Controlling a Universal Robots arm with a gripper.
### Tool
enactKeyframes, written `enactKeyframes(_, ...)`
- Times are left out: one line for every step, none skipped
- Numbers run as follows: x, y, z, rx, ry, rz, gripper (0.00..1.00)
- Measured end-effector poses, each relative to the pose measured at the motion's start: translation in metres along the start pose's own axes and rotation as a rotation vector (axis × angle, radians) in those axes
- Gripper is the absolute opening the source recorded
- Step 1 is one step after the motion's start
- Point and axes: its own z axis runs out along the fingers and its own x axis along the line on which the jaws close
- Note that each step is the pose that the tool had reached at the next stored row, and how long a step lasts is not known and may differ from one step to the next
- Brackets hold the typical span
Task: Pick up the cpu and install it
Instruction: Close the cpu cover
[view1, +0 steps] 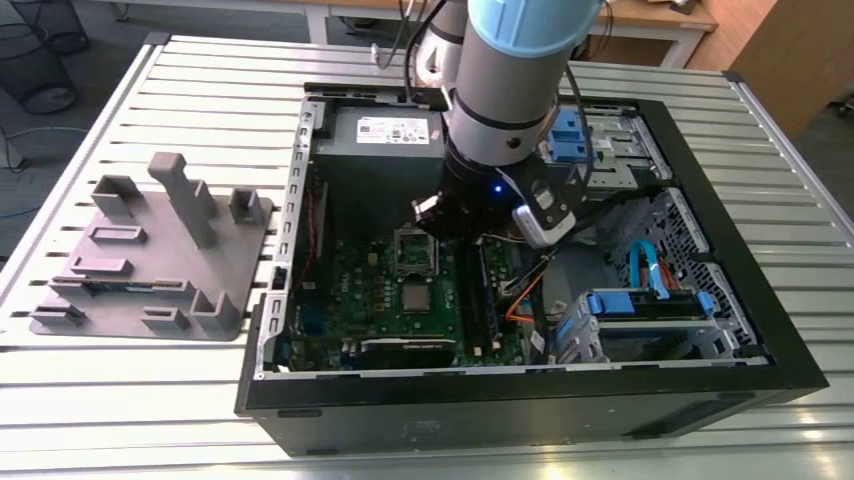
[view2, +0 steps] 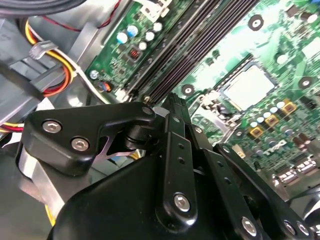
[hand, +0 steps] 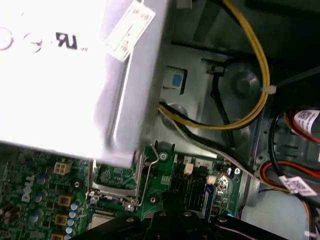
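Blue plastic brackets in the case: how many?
2. One blue bracket beside the arm, toward the exterior view's top; the other blue bracket low at its right. The arm may hide more.

One case (view1: 534, 405) lies on one table (view1: 147, 425). Inside the case are one motherboard (view1: 363, 290), one cpu (view1: 416, 298), one grey power supply (view1: 358, 152) and two blue drive brackets (view1: 567, 135) (view1: 645, 305). One grey tray (view1: 134, 262) stands beside the case, on the exterior view's left of it, and one arm (view1: 514, 90) reaches into the case.
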Motion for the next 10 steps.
enactKeyframes(-0.0009, 0.0015, 0.0002, -0.0001, 0.0000, 0.000, 0.11)
enactKeyframes(-0.0017, 0.0026, 0.0004, -0.0001, 0.0000, -0.001, 0.11)
enactKeyframes(-0.0021, 0.0032, 0.0005, 0.0000, 0.0001, -0.004, 0.11)
enactKeyframes(-0.0023, 0.0037, 0.0009, -0.0001, 0.0002, -0.009, 0.11)
enactKeyframes(-0.0024, 0.0041, 0.0014, -0.0002, 0.0002, -0.016, 0.11)
enactKeyframes(-0.0024, 0.0043, 0.0020, -0.0001, 0.0004, -0.026, 0.11)
enactKeyframes(-0.0024, 0.0045, 0.0026, -0.0001, 0.0009, -0.037, 0.11)
enactKeyframes(-0.0024, 0.0046, 0.0033, -0.0001, 0.0014, -0.051, 0.11)
enactKeyframes(-0.0024, 0.0046, 0.0039, -0.0002, 0.0019, -0.067, 0.11)
enactKeyframes(-0.0023, 0.0045, 0.0045, -0.0003, 0.0026, -0.084, 0.11)
